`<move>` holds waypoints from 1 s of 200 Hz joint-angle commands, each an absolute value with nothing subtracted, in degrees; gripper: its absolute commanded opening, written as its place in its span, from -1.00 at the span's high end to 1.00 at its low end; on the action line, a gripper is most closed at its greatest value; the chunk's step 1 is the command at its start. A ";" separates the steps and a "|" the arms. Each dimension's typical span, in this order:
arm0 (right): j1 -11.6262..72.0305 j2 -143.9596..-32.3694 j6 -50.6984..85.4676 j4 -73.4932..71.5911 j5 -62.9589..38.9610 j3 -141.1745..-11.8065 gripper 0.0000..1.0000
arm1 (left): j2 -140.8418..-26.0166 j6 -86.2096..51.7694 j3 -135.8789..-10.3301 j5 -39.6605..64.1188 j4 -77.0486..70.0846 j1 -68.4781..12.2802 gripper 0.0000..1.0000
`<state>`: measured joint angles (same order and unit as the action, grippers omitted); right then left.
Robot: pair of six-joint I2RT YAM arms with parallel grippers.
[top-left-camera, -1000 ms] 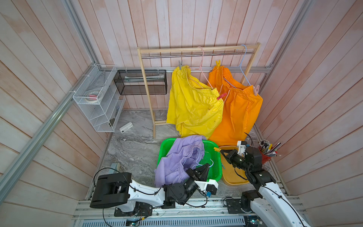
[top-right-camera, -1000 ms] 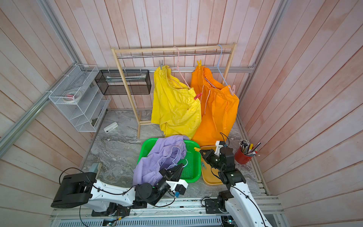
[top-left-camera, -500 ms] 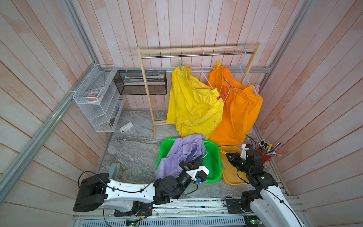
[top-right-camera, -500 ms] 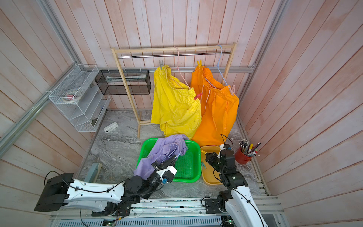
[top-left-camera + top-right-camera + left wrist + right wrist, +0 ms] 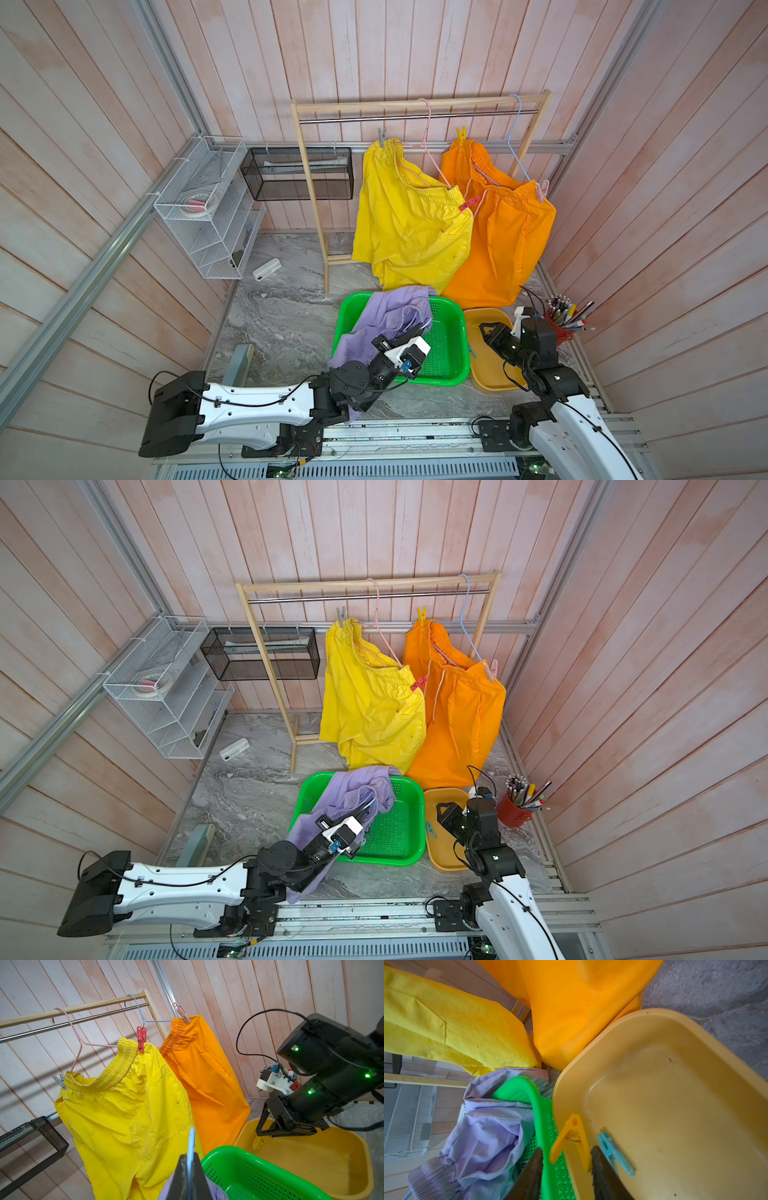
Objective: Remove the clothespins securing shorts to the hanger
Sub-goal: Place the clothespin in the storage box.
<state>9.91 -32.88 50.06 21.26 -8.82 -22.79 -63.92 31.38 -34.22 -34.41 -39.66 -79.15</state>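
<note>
one yellow plastic clothespin (image 5: 571, 1142) loose inside parted right gripper (image 5: 566, 1149), at yellow plastic tub (image 5: 591, 1047) rim; long axis along fingers, nose pointing away. left gripper (image 5: 189, 1155) clamped on pale-blue thin hanger (image 5: 190, 1142).

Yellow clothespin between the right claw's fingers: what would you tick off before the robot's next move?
1. Right gripper jaws apart: ok.
2. Loose yellow clothespin inside the yellow tub: cannot tell; it is at the rim.
3. Teal clothespin lying in the tub: ok.
4. Left gripper shut on the blue hanger: ok.
5. Lilac shorts inside the green basket: not ok; they spill over its edge.
6. Rack shorts unpinned: not ok; grey clip and red clip on the yellow shorts, yellow clip and pink clip on the orange shorts.
</note>
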 commanded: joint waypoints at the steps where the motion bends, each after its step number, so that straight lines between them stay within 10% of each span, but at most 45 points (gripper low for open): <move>1: 9.62 -32.53 48.72 21.60 -8.57 -23.55 0.01 | -62.62 28.21 -36.68 -32.81 -36.89 -78.36 1.00; 200: 13.50 -27.23 55.00 -12.03 -37.18 -24.72 -0.01 | -61.50 12.84 -43.03 -16.45 -33.64 -64.16 1.00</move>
<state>10.94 -25.28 53.34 -4.71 -33.65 -22.81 -60.75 15.18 -40.34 -20.75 -30.89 -65.78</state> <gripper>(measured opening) 0.510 0.060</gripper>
